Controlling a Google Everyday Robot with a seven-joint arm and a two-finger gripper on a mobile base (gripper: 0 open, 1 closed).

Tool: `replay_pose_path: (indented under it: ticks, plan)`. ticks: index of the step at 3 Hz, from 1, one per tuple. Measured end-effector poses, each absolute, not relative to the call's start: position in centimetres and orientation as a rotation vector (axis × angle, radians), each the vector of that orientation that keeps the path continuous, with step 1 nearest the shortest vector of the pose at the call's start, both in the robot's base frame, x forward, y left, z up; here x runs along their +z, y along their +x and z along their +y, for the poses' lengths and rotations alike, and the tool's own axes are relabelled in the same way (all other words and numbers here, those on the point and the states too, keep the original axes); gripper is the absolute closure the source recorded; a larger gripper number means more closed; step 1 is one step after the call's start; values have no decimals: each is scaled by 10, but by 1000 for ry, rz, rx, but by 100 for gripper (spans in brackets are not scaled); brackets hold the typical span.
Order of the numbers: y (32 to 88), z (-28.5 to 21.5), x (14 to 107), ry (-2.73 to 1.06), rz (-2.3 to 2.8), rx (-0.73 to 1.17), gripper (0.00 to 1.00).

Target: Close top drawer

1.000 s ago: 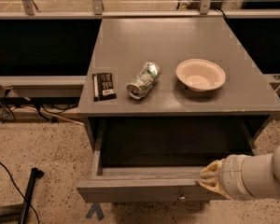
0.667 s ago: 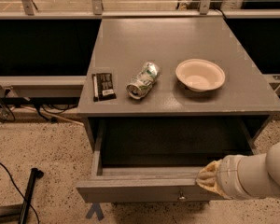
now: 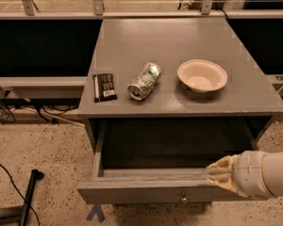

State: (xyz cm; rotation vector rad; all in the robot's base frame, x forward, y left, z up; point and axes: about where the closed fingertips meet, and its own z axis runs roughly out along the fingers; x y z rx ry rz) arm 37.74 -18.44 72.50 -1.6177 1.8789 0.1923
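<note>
The top drawer (image 3: 146, 189) of the grey cabinet (image 3: 170, 46) stands pulled out, its inside dark and bare. Its flat grey front panel carries one small round metal knob (image 3: 183, 199) near the middle. My gripper (image 3: 217, 173) comes in from the right on a thick white arm. Its cream-coloured tip rests at the top edge of the drawer front, to the right of the knob.
On the cabinet top lie a black packet (image 3: 104, 86), a crushed can (image 3: 144, 80) on its side and a white bowl (image 3: 202, 76). A black pole (image 3: 29, 197) and cables lie on the speckled floor to the left. A metal rail runs behind the cabinet.
The arm and gripper have moved a little up and to the right at the drawer front's right end. The drawer stays open about the same amount.
</note>
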Motion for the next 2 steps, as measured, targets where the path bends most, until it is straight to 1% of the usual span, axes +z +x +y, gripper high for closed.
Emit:
replay_pose_path:
  ticks: [1,2]
  plan:
    - [369,-185,738,-1625,1848,214,100]
    - [350,-189,727,-1678,1872,238,100]
